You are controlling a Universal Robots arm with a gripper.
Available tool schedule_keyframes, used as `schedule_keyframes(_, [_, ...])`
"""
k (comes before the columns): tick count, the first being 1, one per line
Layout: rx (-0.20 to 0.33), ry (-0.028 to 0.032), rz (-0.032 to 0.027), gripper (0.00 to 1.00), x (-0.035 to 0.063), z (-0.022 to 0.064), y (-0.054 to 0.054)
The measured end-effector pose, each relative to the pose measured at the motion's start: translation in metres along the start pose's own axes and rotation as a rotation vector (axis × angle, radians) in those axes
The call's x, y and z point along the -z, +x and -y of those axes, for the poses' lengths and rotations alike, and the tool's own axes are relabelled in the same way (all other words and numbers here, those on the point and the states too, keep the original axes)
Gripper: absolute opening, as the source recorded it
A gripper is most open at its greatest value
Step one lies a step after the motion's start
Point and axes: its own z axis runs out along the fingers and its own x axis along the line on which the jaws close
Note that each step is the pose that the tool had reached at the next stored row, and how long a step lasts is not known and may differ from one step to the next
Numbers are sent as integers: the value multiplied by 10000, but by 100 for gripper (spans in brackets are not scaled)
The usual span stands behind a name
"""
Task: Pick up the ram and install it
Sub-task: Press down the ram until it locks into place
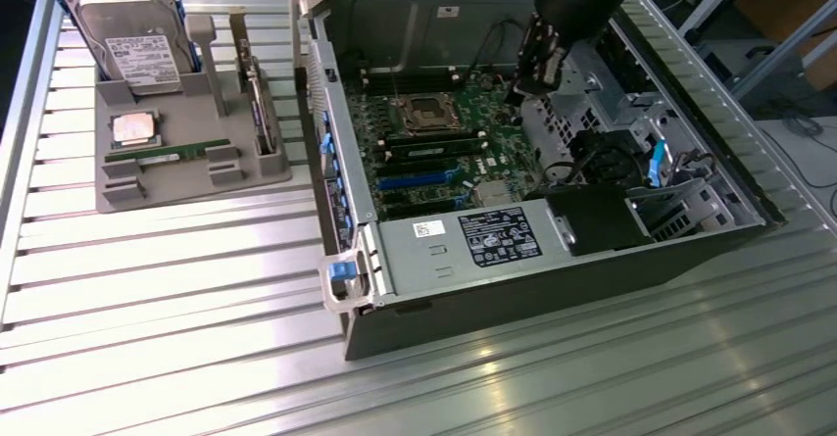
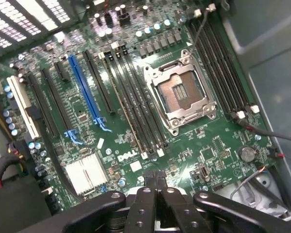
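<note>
The tool [image 2: 156, 177] hangs inside the open computer case [image 1: 680, 250], fingers pressed together on nothing, just above the motherboard [image 2: 87, 111]. Just beyond its tip lie the empty processor socket [image 2: 180, 92] and the memory slots [image 2: 136, 111]; in the exterior view one stick appears already seated there. The ram [image 1: 168, 152] lies well away from the tool, outside the case, in the grey holder [image 1: 183, 176] on the desk [image 1: 157, 299]. Judging by this, one install looks finished; fetching the remaining stick calls for lifting clear and opening.
</note>
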Motion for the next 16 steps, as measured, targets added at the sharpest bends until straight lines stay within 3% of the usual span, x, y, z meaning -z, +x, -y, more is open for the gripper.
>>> schedule_keyframes(9, [-1599,15,117,10,-1,0,0])
schedule_keyframes(16, [-3194,31,234,10,-2,0,0])
